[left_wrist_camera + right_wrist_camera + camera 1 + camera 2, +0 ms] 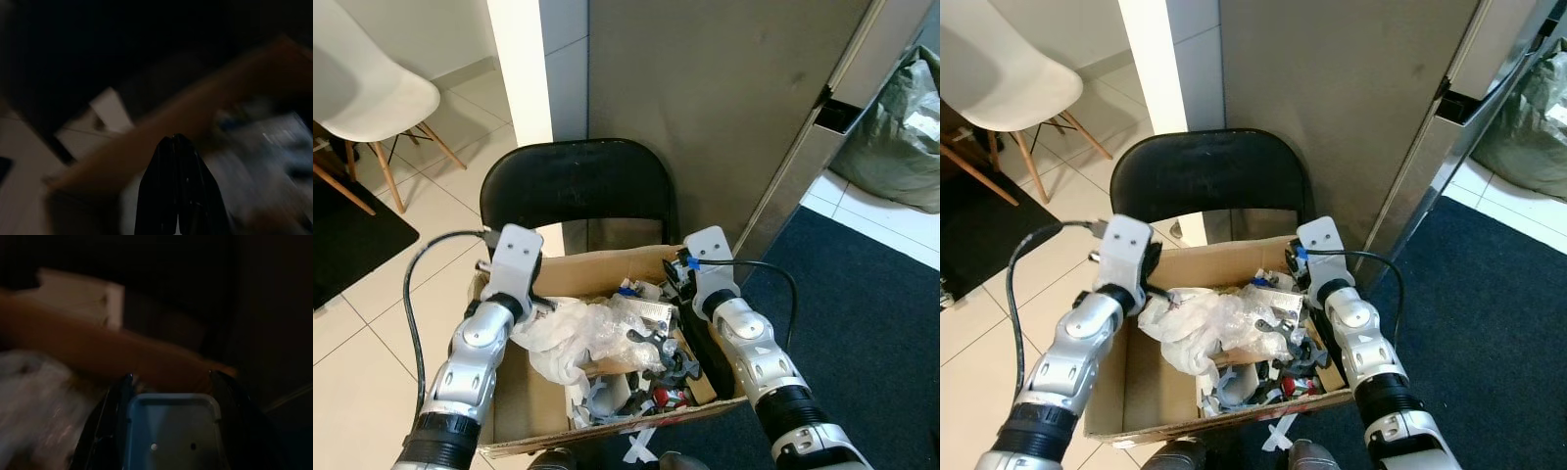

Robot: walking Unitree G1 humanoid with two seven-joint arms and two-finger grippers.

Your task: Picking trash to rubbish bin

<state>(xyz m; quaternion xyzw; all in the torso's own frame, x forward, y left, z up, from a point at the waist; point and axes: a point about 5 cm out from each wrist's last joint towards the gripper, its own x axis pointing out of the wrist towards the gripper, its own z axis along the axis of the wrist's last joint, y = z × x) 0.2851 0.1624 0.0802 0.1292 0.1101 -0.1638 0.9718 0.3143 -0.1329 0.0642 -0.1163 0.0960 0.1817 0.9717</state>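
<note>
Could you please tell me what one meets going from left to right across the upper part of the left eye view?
White chair → white wall strip → black folding chair back → grey cabinet panel → grey-green rubbish bag.

Cardboard box (pixel 548 397) of trash sits low centre, on the folding chair (pixel 573 186); white chair (pixel 372 93) upper left; sack (pixel 901 137) upper right.
</note>
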